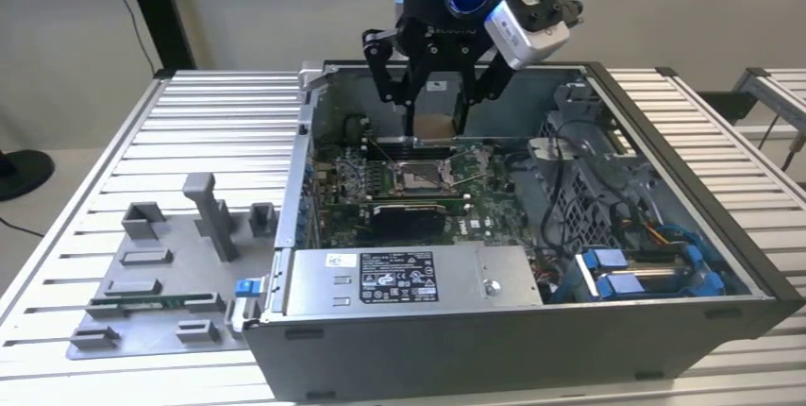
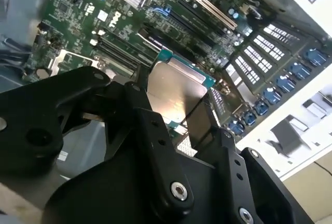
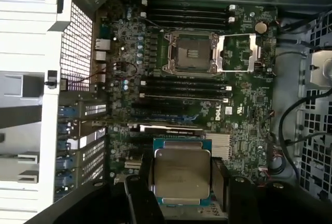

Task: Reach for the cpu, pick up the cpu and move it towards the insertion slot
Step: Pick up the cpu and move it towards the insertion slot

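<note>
Silver-topped, the thin square cpu sits clamped by its opposite edges between the black gripper's fingers, carried flat inside the open grey computer case. It hangs above the green motherboard, apart from the shiny metal-framed insertion slot, probably kept level to match the socket.
</note>
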{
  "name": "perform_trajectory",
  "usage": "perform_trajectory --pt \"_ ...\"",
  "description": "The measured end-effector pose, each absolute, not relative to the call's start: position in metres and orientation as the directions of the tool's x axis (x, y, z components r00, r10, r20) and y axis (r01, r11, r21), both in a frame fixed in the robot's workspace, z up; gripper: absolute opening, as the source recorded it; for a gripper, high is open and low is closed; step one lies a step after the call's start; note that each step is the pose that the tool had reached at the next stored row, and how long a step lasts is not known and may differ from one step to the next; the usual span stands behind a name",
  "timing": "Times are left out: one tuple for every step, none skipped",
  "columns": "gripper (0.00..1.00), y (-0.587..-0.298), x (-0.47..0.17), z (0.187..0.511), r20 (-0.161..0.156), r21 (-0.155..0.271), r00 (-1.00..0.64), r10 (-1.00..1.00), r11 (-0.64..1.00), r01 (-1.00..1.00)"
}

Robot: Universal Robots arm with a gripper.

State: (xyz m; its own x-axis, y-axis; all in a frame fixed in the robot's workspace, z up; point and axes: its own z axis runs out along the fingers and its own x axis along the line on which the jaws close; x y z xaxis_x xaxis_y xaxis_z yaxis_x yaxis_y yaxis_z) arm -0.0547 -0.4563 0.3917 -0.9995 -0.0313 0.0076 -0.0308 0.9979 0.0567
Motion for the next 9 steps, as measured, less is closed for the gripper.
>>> perform_trajectory --pt "0.00 -0.4564 -0.0515 0.3917 0.008 0.057 -0.999 -0.031 0.998 -0.031" --pt "0.00 -0.4564 -0.0490 0.3917 0.008 0.057 -0.999 -0.031 0.998 -0.031" --pt "0.00 -0.4564 -0.0474 0.3917 0.008 0.057 -0.999 -0.031 0.998 -0.031" --pt "0.00 -0.4564 -0.0467 0.3916 0.008 0.057 -0.999 -0.031 0.998 -0.031" --pt "0.00 -0.4562 -0.0465 0.3915 0.008 0.057 -1.000 -0.030 0.998 -0.030" --pt "0.00 -0.4557 -0.0465 0.3914 0.008 0.057 -1.000 -0.029 0.998 -0.029" --pt "0.00 -0.4553 -0.0465 0.3913 0.008 0.057 -1.000 -0.028 0.998 -0.027" --pt "0.00 -0.4548 -0.0465 0.3911 0.008 0.057 -1.000 -0.026 0.998 -0.025" --pt "0.00 -0.4542 -0.0465 0.3910 0.008 0.057 -1.000 -0.023 0.998 -0.023"
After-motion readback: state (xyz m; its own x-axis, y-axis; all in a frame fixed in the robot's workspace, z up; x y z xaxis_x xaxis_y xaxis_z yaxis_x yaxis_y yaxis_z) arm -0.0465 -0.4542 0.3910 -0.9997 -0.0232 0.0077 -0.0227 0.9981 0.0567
